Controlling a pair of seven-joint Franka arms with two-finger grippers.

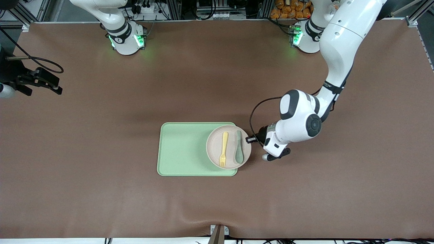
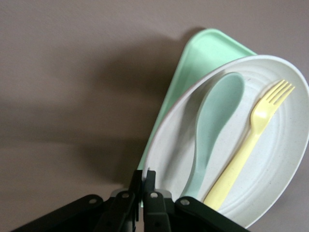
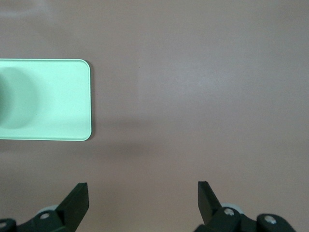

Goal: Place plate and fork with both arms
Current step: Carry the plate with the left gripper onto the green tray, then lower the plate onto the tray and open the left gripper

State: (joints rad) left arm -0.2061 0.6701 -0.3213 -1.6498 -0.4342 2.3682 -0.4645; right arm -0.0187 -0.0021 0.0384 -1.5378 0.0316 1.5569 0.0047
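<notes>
Left gripper (image 2: pixel 143 181) pinching plate (image 1: pixel 214 149) rim over tray (image 1: pixel 179 152) | fork (image 1: pixel 223 149) unplaced, we judge | right gripper (image 3: pixel 142 200) spread, waiting

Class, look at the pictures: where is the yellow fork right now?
The fork lies on the plate, beside the spoon, over the tray's end toward the left arm.

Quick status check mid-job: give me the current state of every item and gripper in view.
plate: on the tray's left-arm end, rim pinched by the left gripper
fork: lying on the plate
spoon: lying on the plate beside the fork
tray: flat on the table
left gripper: shut on the plate's rim
right gripper: open, empty, waiting
</notes>
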